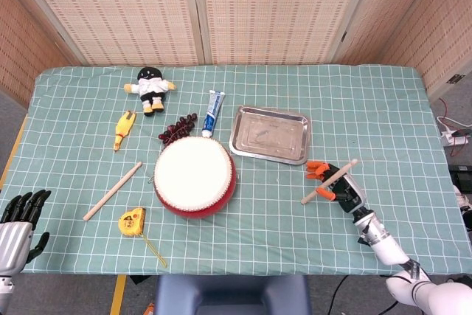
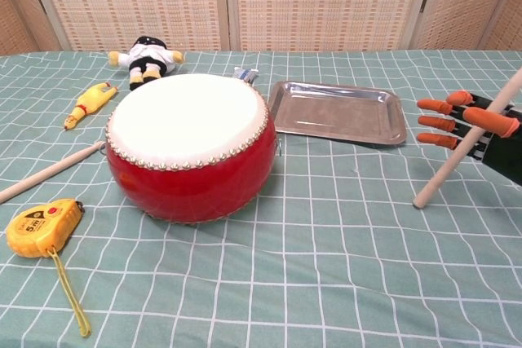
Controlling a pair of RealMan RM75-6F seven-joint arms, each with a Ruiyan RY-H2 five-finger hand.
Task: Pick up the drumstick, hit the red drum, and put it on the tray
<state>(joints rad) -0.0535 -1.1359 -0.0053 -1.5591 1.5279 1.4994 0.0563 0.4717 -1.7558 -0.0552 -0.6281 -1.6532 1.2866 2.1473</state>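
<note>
While my left hand hangs open off the near table edge, my right hand grips a pale wooden drumstick above the green checked tablecloth, tip angled down. Beyond lie the red drum with white skin and the shiny metal tray. Woven screen panels close the room behind.

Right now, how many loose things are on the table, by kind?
Drumsticks: 2, one in the right hand at, one lying at
Drum: 1
Tray: 1
Doll: 1
Rubber chicken: 1
Grapes: 1
Toothpaste tube: 1
Tape measure: 1
Total: 9
</note>
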